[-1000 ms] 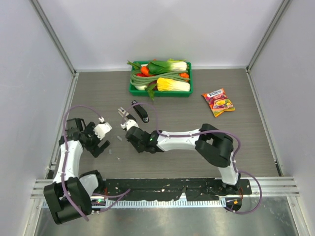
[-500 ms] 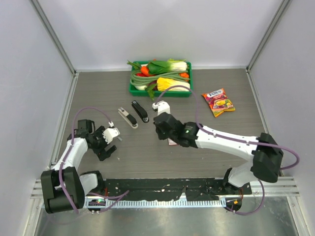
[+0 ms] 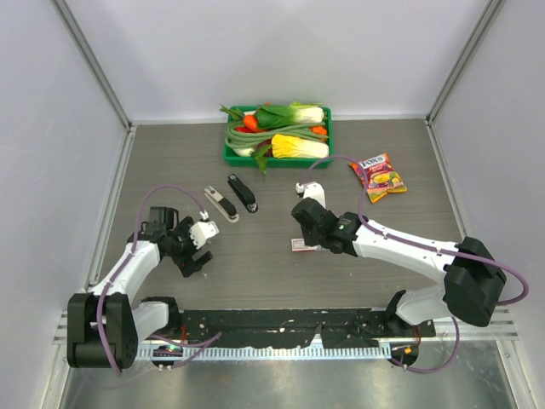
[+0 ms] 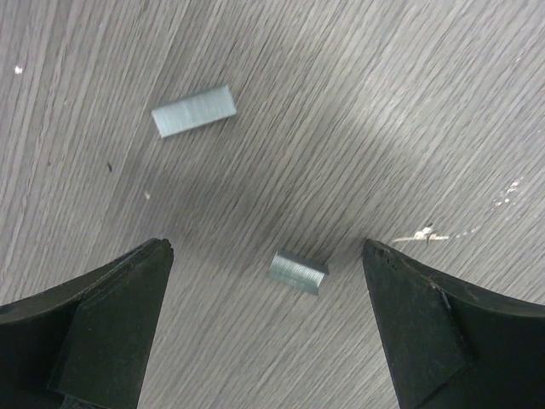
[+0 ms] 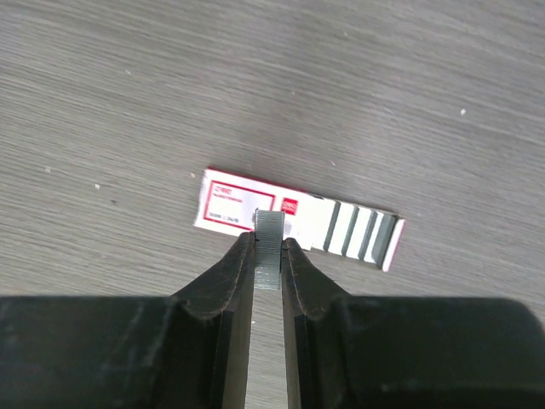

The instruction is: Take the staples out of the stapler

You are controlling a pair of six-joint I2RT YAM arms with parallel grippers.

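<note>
left fingers point(image 4: 102, 324): spread wide open and holding nothing, low over the counter point(image 3: 170, 162)
right fingers point(image 5: 221, 298): closed on a short staple strip point(image 5: 269, 247), which was pinched upright between the tips
under the left fingers: two loose staple strips lay flat on the wood. one point(image 4: 298, 272) was between the tips, the other point(image 4: 193, 111) further out. neither was touched
under the right fingers: a small pink-and-white box point(image 5: 341, 228) lay flat, with the held strip just over its middle. i could not tell if they touched
stapler point(image 3: 220, 204): white and grey, lying on the counter between the two arms, away from both pairs of fingers
black stapler point(image 3: 243, 193): just beside the white one, on its right
green tray point(image 3: 289, 162): at the far side, filled with vegetables
candy packet point(image 3: 377, 177): right of the tray, flat on the counter
</note>
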